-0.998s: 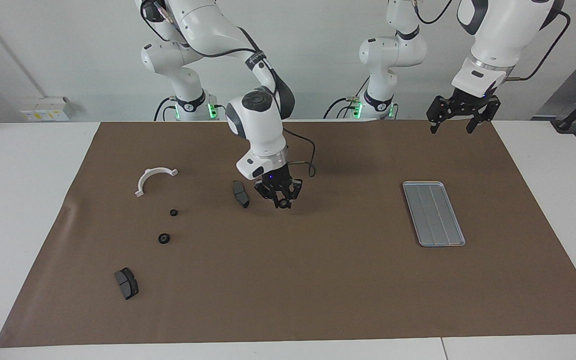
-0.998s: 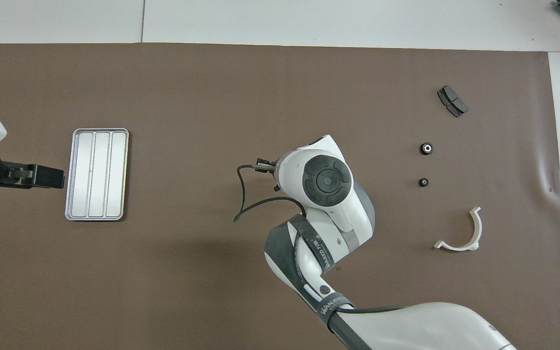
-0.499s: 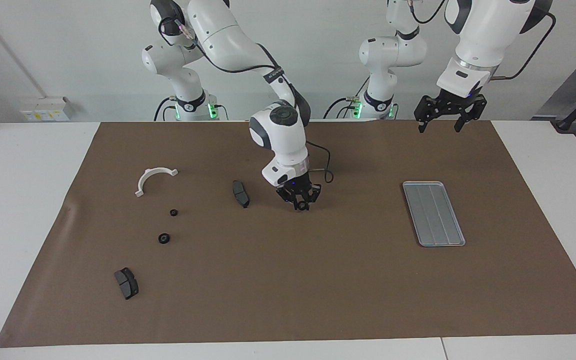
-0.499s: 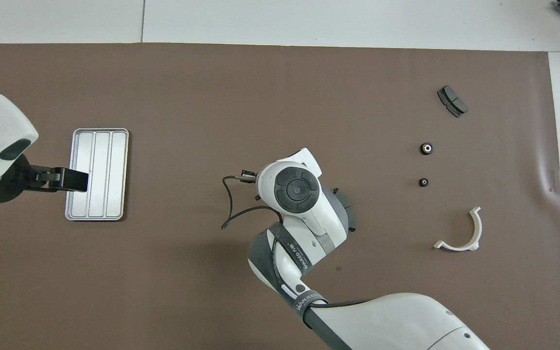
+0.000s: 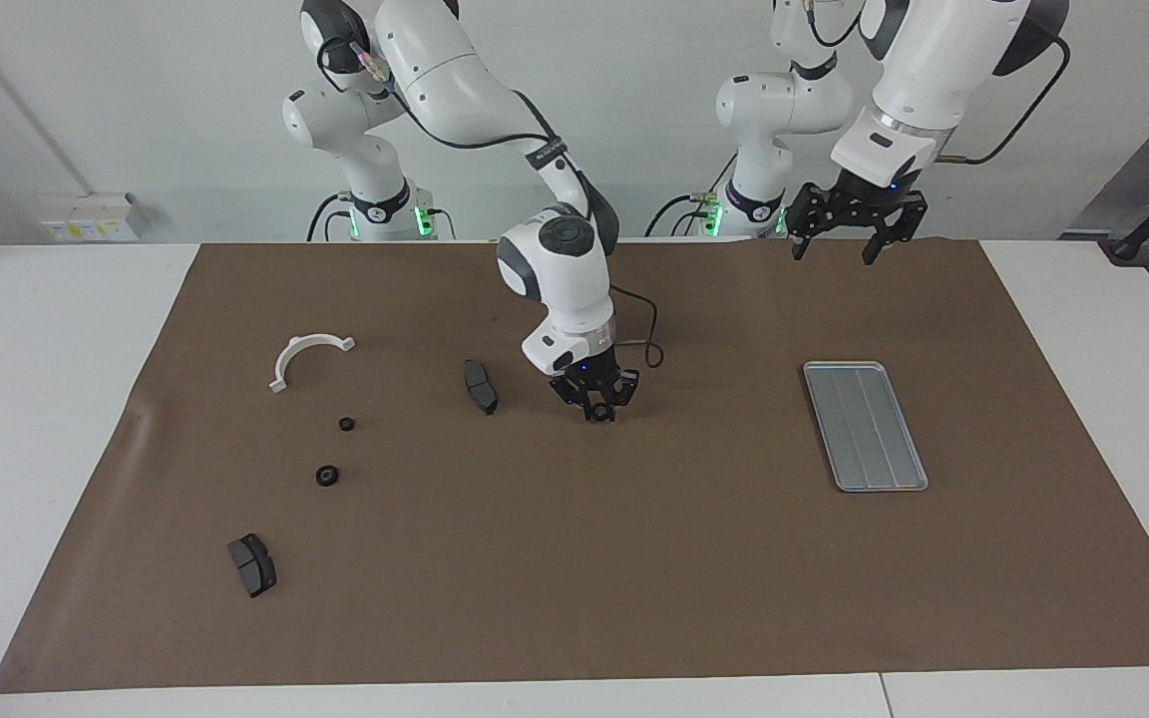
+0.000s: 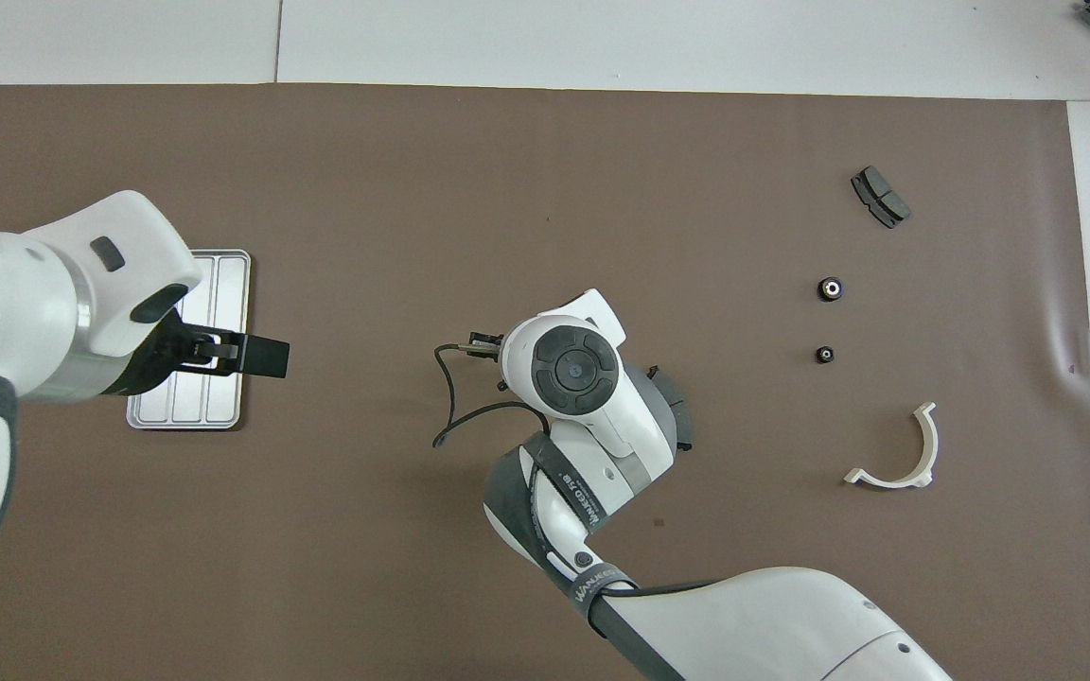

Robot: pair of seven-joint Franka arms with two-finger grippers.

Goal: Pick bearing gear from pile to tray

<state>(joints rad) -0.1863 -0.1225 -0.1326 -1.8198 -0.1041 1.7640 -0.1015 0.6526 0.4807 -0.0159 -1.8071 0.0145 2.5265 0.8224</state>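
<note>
My right gripper [image 5: 598, 407] is opening around a small black bearing gear [image 5: 598, 412], low over the middle of the brown mat, beside a dark brake-pad piece [image 5: 480, 386]. In the overhead view the right arm's wrist hides this gripper. Two more black gears [image 5: 346, 424] [image 5: 327, 476] lie toward the right arm's end; they also show in the overhead view [image 6: 830, 289] [image 6: 824, 355]. The silver tray [image 5: 865, 426] lies toward the left arm's end and holds nothing. My left gripper [image 5: 837, 244] is open and raised high; from overhead it [image 6: 261, 357] is over the tray's edge [image 6: 221, 284].
A white half-ring bracket [image 5: 320, 340] [image 6: 886, 481] lies near the two gears, nearer to the robots than they are. A second brake-pad piece [image 5: 252, 564] [image 6: 880, 197] lies farthest from the robots. The brown mat [image 5: 634, 558] covers the white table.
My right gripper carried the gear a short way toward the tray, then nearly stopped. My left arm swung in from the table's end, and its gripper now hangs over the tray.
</note>
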